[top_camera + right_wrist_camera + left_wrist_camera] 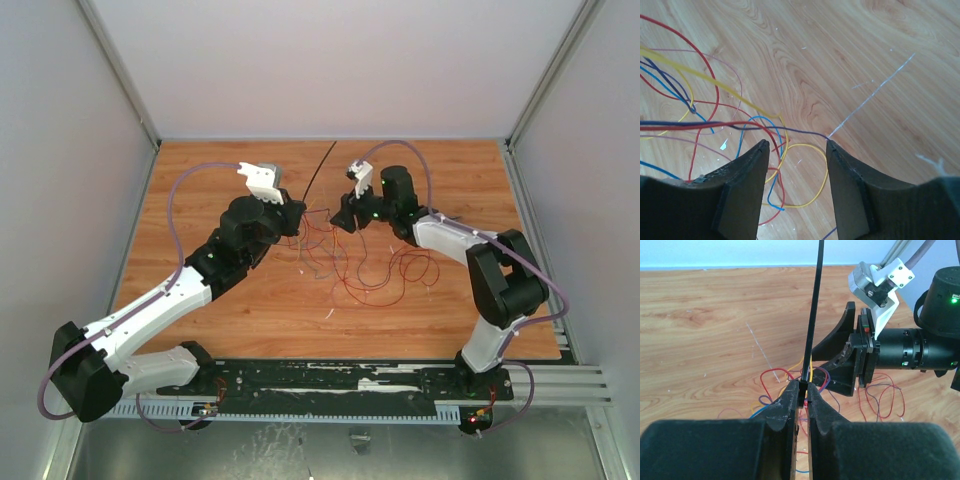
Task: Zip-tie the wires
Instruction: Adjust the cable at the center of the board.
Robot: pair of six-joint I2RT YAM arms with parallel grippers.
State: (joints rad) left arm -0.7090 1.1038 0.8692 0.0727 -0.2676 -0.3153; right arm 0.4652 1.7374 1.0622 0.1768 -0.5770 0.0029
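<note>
Now, zip tie (813,315) straight out from left claw (803,390); tip away, rightward

A wood-grain surface (200,180) sits inside pale walls (330,60) with metal corner posts (120,70). A pale scratch (870,97) crosses it, and a black rail (330,378) lines its near edge.

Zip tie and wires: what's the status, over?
Left gripper shut on zip tie, strip straight, unlooped. Right gripper open over loose wires. Nothing seen blocking.
</note>
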